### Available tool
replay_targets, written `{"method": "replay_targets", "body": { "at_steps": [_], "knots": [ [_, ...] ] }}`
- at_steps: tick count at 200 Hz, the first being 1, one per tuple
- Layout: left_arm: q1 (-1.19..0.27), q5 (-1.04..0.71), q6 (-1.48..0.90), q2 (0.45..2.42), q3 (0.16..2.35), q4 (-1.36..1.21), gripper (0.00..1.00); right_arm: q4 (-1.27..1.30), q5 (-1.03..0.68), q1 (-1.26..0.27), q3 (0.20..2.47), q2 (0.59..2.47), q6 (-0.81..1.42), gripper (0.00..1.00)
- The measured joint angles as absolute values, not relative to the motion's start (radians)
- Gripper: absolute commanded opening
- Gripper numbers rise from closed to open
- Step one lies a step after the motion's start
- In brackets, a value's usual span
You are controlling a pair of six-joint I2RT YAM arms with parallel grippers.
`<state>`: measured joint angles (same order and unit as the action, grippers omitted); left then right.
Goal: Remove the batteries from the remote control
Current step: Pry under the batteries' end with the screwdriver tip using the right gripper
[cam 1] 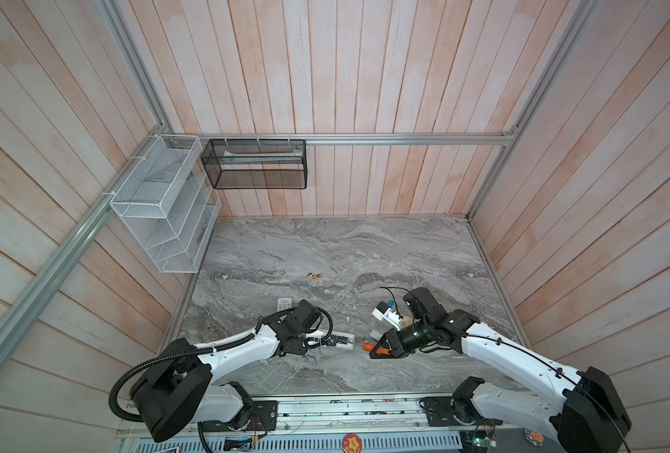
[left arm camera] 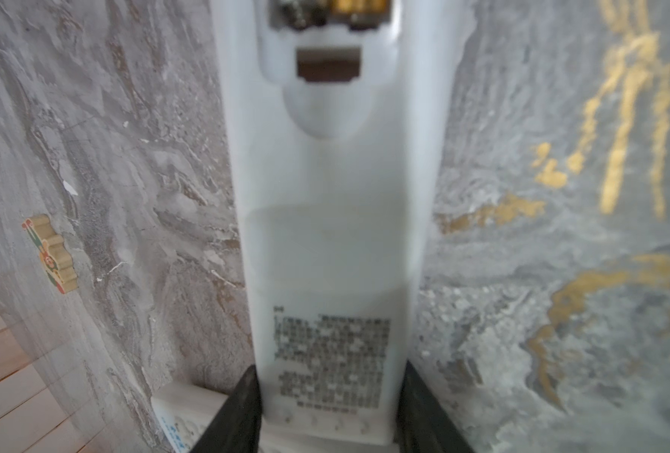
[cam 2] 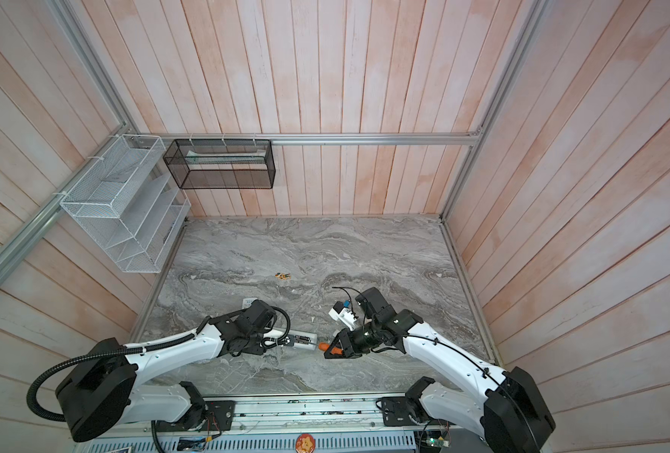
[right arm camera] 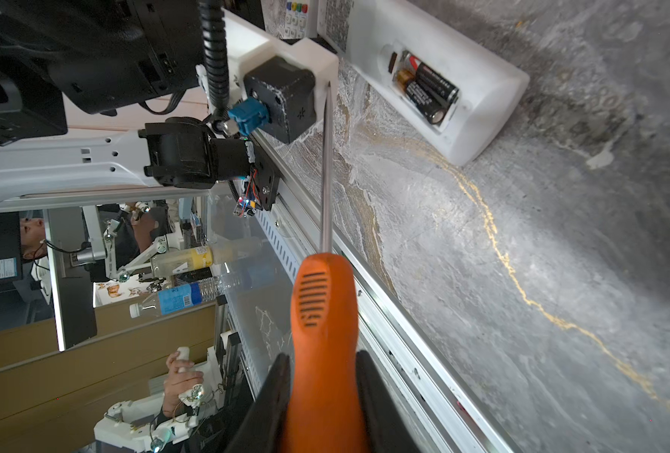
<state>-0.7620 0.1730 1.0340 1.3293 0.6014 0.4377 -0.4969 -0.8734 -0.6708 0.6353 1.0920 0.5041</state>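
The white remote control [cam 1: 343, 338] [cam 2: 304, 339] lies back-up on the marble table, and my left gripper [left arm camera: 331, 392] [cam 1: 319, 342] is shut on its sides near the printed label. Its battery bay is open; two black batteries [right arm camera: 427, 88], one with a gold end, sit side by side inside, and only their ends [left arm camera: 359, 6] show in the left wrist view. My right gripper [right arm camera: 323, 376] [cam 1: 378, 349] is shut on the orange handle of a screwdriver [right arm camera: 321, 313] [cam 1: 368, 346]. The metal shaft points toward the remote's open end, its tip short of the bay.
A second white remote [cam 1: 284, 304] [left arm camera: 184, 412] lies partly under my left arm. A small wooden puzzle piece [cam 1: 315, 276] [left arm camera: 53, 255] sits mid-table. A white mesh rack [cam 1: 157, 204] and a black mesh basket [cam 1: 255, 164] hang on the back-left walls.
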Motion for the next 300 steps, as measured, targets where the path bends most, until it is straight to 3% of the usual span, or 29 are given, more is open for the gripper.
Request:
{"method": "replay_targets", "body": {
  "at_steps": [74, 135, 300],
  "knots": [
    [-0.762, 0.134, 1.019, 1.329, 0.601, 0.423, 0.03, -0.541, -0.799, -0.643, 0.675, 1.113, 0.494, 0.00],
    [-0.762, 0.131, 1.016, 1.330, 0.602, 0.422, 0.03, -0.684, -0.693, -0.643, 0.718, 1.024, 0.494, 0.00],
    [-0.762, 0.131, 1.008, 1.333, 0.604, 0.422, 0.03, -0.716, -0.682, -0.643, 0.633, 1.020, 0.494, 0.00]
  ]
}}
